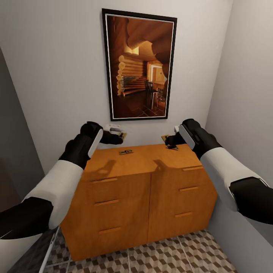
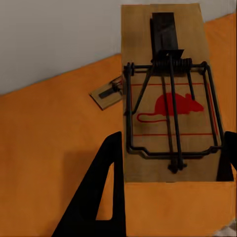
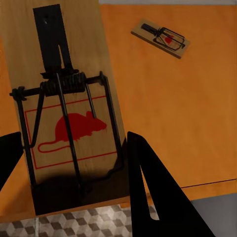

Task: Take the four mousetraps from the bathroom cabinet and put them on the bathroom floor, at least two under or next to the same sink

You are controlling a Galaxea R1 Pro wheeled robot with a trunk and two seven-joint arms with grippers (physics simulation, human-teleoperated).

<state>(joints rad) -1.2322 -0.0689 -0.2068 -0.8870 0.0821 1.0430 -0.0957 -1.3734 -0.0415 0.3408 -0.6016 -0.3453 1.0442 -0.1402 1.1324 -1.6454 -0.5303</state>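
Standing at the cabinet (image 1: 140,189), both arms hold traps: left jaws (image 2: 168,173) grip one mousetrap (image 2: 170,98), right jaws (image 3: 74,163) another (image 3: 69,113). A third (image 1: 126,152) lies at the top's 11 o'clock. None has reached the bathroom floor (image 1: 182,254).

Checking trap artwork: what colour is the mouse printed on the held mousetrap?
Red, on the mousetrap; clearest in the left wrist view.

**Camera setup**

Head view: high, facing forward and down at the cabinet (image 1: 146,189) and wall, arms entering from lower left and lower right. Left wrist view: very close above the cabinet top, looking along its fingers. Right wrist view: likewise close. All three share the orange cabinet top.
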